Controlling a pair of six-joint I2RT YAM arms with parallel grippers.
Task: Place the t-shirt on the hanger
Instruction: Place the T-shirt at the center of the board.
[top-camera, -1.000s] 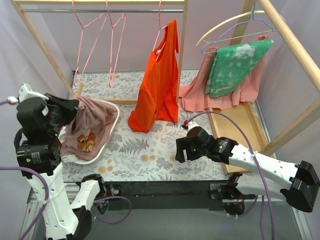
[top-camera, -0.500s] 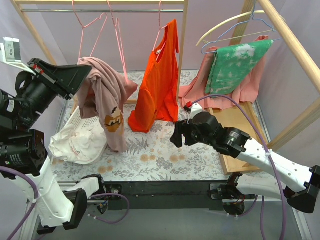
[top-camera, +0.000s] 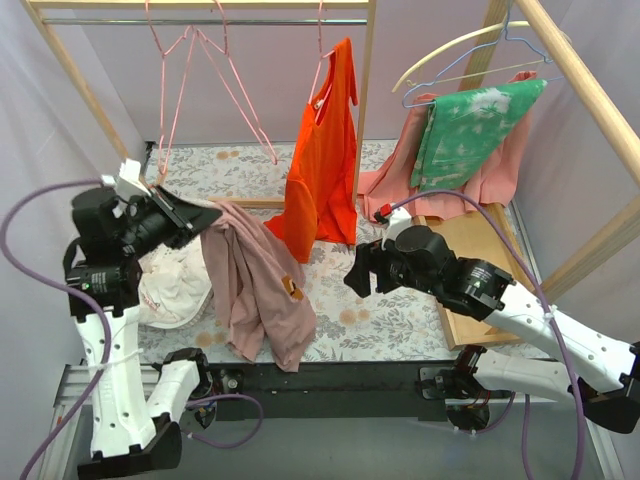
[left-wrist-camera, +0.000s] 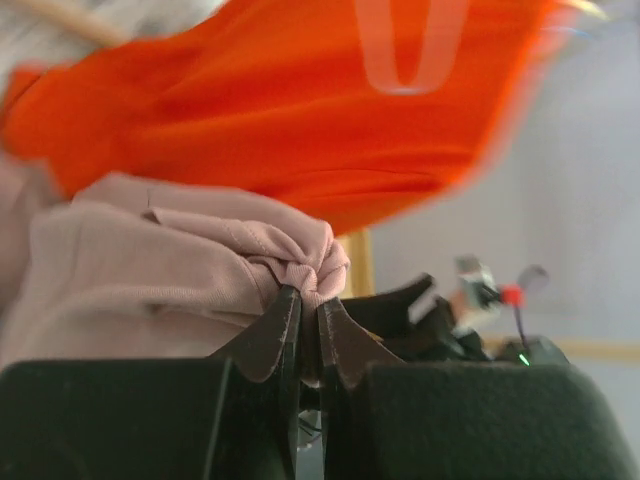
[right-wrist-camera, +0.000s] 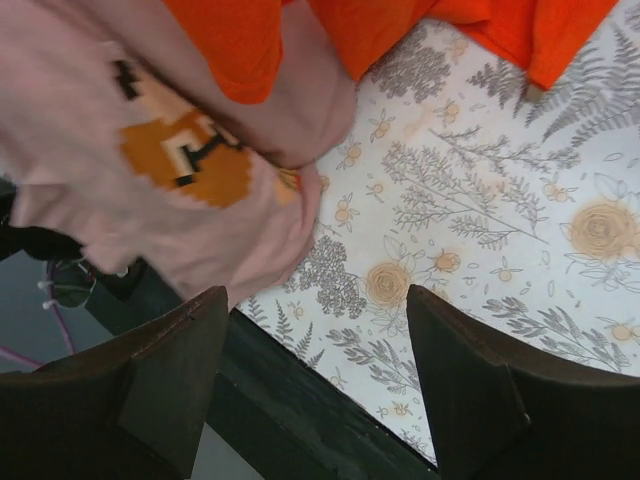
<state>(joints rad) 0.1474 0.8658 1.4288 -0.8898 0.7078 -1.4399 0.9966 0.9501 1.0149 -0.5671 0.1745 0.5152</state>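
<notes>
The mauve-pink t-shirt (top-camera: 258, 280) hangs from my left gripper (top-camera: 205, 213), which is shut on a bunched fold of it (left-wrist-camera: 300, 262). Its lower part drapes over the table's front edge and shows an orange patch. My right gripper (top-camera: 362, 272) is open and empty above the floral table, just right of the t-shirt's hem (right-wrist-camera: 150, 180). Thin pink wire hangers (top-camera: 185, 70) hang on the rail at the back left, swinging; another carries the orange top (top-camera: 322, 160).
A white basket (top-camera: 170, 285) with pale cloth sits at the left behind the t-shirt. A salmon garment with green cloth (top-camera: 460, 140) hangs at the right under cream and blue-grey hangers. A wooden board (top-camera: 485, 250) lies at the right. Wooden frame posts stand around.
My left arm has lifted the t-shirt out of the basket, swung it up, then lowered it toward the table's front middle. My right gripper has moved up and slightly left. The pink hangers swing.
</notes>
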